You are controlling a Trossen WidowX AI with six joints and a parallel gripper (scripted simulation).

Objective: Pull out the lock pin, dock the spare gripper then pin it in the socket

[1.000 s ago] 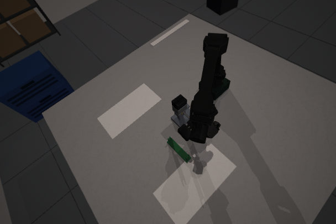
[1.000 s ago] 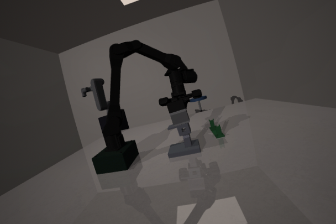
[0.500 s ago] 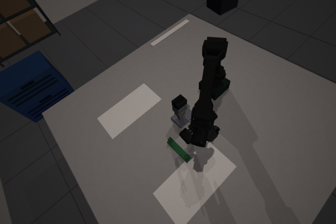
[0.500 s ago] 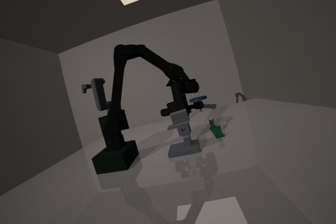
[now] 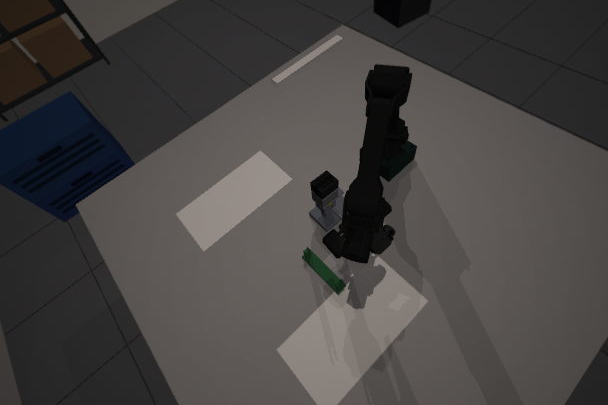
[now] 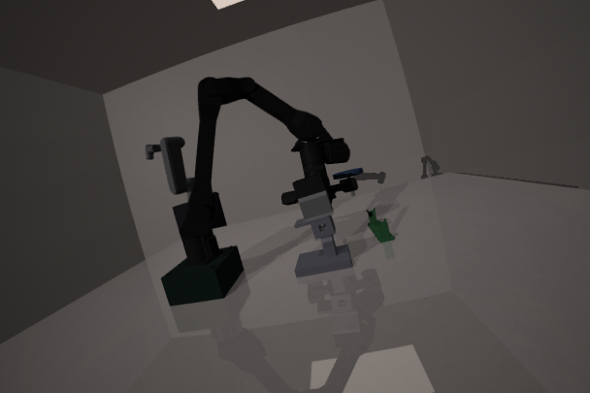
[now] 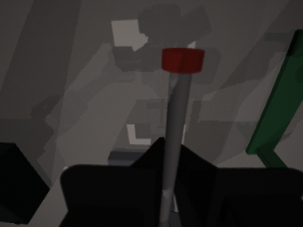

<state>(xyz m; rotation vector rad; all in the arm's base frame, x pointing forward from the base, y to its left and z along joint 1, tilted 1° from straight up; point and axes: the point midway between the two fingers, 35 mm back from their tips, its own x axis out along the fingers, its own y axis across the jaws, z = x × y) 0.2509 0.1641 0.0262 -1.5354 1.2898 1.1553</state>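
Gripping the pin (image 7: 177, 119), the gripper (image 5: 357, 249) (image 6: 312, 190) (image 7: 165, 142) hovered beside the mount (image 5: 325, 219) (image 6: 324, 261), right of centre; locking came next, needing the pin lined up with the hole.

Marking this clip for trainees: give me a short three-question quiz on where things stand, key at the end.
1. True or false: the green bracket stands apart from the grey mount.
2. What is the gripper shut on? A) the green bracket; B) the lock pin; C) nothing.
3. Fill in: the cap on the pin's end is ____.

Key: 1 true; 2 B; 3 red.
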